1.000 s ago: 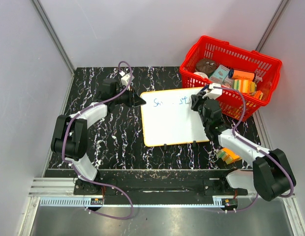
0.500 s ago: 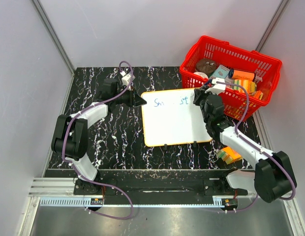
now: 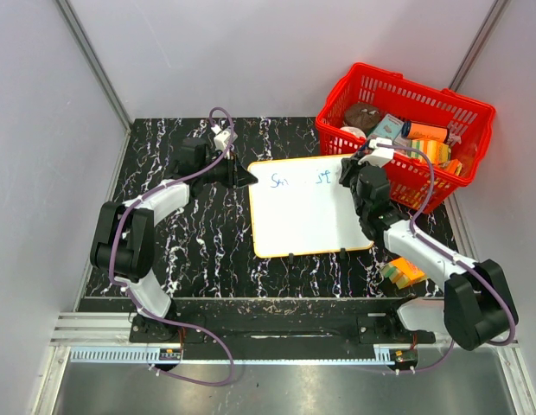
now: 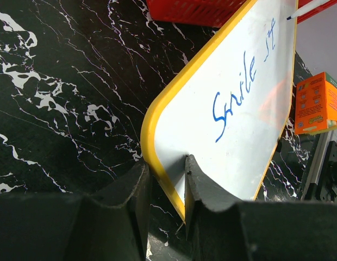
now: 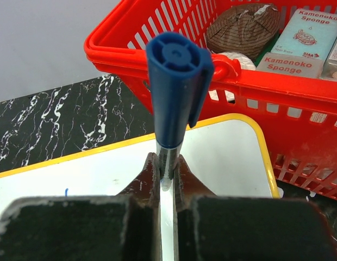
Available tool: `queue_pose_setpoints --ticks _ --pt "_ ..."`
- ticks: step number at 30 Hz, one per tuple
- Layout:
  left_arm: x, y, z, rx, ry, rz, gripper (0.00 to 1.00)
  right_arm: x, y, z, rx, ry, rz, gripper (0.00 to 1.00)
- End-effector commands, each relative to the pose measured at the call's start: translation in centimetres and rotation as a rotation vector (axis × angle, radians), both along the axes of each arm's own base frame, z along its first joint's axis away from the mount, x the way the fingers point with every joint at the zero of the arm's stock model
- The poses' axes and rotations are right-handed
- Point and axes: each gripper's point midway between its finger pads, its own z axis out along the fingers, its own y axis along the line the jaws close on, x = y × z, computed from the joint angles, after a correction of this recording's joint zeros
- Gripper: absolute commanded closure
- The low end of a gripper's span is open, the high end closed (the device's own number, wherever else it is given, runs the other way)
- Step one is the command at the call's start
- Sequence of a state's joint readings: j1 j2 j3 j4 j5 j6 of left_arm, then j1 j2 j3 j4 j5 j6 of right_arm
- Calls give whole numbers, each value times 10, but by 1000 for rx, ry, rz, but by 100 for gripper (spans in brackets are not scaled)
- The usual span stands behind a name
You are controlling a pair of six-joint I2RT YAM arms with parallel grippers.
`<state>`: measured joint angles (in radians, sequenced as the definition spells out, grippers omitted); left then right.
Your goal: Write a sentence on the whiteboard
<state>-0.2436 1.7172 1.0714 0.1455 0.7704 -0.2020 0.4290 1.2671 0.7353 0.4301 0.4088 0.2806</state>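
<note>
Shows the whiteboard (image 3: 307,207) tilted up off the black marbled table (image 3: 199,251), mid-table, far right corner just beside the red basket (image 3: 458,104). Reads only the start of the sentence (image 4: 233,98) so far: "Smile" plus "st" in thin blue along the top edge. Has the left gripper (image 4: 167,168) clamped narrow on the yellow frame at the board's left side, one finger over and one under the edge. Has the right gripper (image 5: 166,168) pinched tight on a marker (image 5: 176,81) with the blue cap stuck on its back end, tip down by the "st"; can't tell if the tip touches. Holds in the basket a woven brown piece (image 5: 242,27), two Kamenoko Sponge boxes (image 5: 307,32), a white round thing (image 5: 233,60) and orange packs (image 3: 432,151); can't make out the rest. Leaves one orange box (image 3: 400,272) on the table, near the right arm, apart from the board.
</note>
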Motion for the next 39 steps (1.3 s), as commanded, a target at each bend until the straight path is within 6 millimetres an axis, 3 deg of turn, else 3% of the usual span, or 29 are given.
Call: queue_pose_setpoints --ticks 1,39 --pt "-14 2 -65 200 37 -21 100 10 -5 22 16 -71 -41 100" --pt "-14 2 -65 204 37 -21 100 13 -5 -5 -4 -35 -46 100"
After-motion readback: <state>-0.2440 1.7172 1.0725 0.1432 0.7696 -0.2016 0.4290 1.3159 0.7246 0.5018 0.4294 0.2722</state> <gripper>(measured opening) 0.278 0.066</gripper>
